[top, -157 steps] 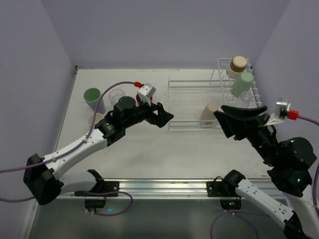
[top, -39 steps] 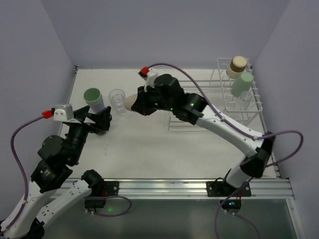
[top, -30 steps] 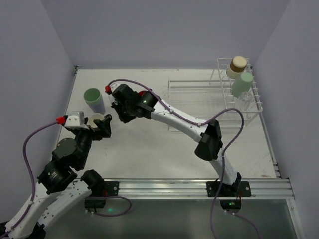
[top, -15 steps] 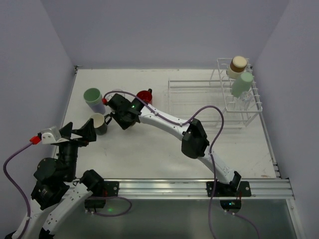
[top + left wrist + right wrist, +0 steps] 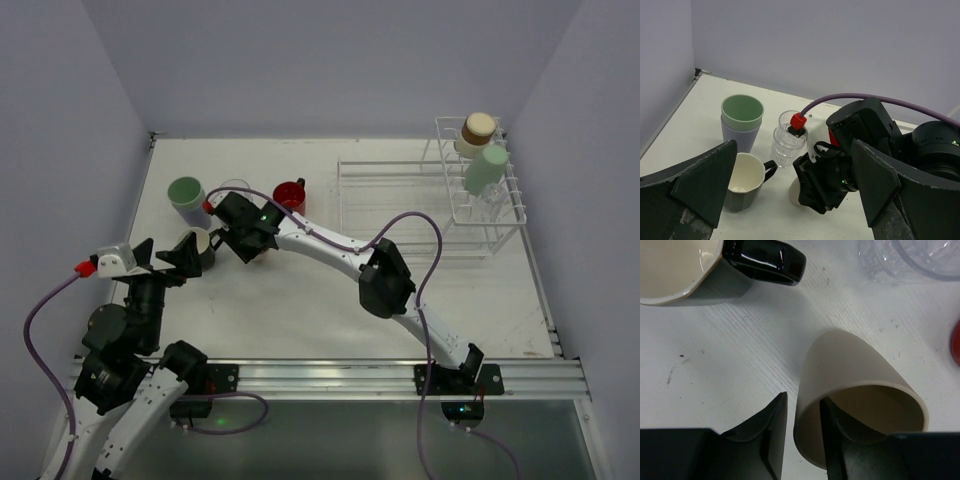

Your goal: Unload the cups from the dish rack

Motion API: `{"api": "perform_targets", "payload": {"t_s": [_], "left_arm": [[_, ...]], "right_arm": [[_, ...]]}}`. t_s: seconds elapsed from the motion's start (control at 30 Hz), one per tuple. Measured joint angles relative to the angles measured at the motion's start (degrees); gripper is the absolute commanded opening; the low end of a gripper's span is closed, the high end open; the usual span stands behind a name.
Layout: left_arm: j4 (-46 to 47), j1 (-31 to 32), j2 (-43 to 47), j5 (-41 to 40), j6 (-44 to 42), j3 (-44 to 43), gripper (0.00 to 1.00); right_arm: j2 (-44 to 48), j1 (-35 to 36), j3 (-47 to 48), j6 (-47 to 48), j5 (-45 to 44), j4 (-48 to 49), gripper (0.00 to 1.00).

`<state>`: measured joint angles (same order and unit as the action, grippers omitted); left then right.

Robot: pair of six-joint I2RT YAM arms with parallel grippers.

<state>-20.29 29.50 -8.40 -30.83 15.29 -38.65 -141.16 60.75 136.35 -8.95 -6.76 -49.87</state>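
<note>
The tan cup [image 5: 855, 375] stands on the table beside the black-handled mug [image 5: 675, 265]. My right gripper [image 5: 804, 397] straddles its rim, one finger inside and one outside, with a thin gap at the outer finger. From above the right gripper [image 5: 254, 243] covers this cup. The lavender tumbler [image 5: 186, 199], clear glass [image 5: 785, 145], red mug [image 5: 290, 194] and black-handled mug [image 5: 197, 246] stand together at the left. My left gripper [image 5: 165, 258] is open and empty, near of them. The dish rack [image 5: 390, 215] holds a brown-topped cup [image 5: 478, 130] and a pale green cup [image 5: 485, 168].
The left wall runs close beside the tumbler [image 5: 741, 122] and the mug [image 5: 742, 182]. My right arm [image 5: 330, 245] stretches across the table from its base to the cup cluster. Its purple cable [image 5: 410, 235] loops over the rack's near edge.
My right arm carried the tan cup from the rack to the left cluster and lowered it beside the mug. My left arm drew back toward the near left. The red mug now shows.
</note>
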Motion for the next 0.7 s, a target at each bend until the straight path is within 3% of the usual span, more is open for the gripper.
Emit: {"api": "perform_targets", "payload": {"t_s": [0.37,0.5,0.6,0.7], "left_arm": [[0.15,-1.14,-0.15,1.6,0.02,0.0,1.0],[0.2,-1.31,-0.59,2.12,0.04,0.02,1.0],[0.31,-1.36,-0.74,2.6,0.07,0.11,1.0],[0.39,-1.36,-0.87,3.37,0.07,0.11,1.0]], "right_arm": [[4.68,0.0,-7.52,-0.09,0.26,9.07,0.57],[13.84,0.0,-15.43,-0.96,1.51,14.67,0.8],[23.5,0.0,-22.03,-1.27,2.01,19.41,0.87],[35.04,0.0,-29.4,-1.14,1.57,24.63,0.88]]}}
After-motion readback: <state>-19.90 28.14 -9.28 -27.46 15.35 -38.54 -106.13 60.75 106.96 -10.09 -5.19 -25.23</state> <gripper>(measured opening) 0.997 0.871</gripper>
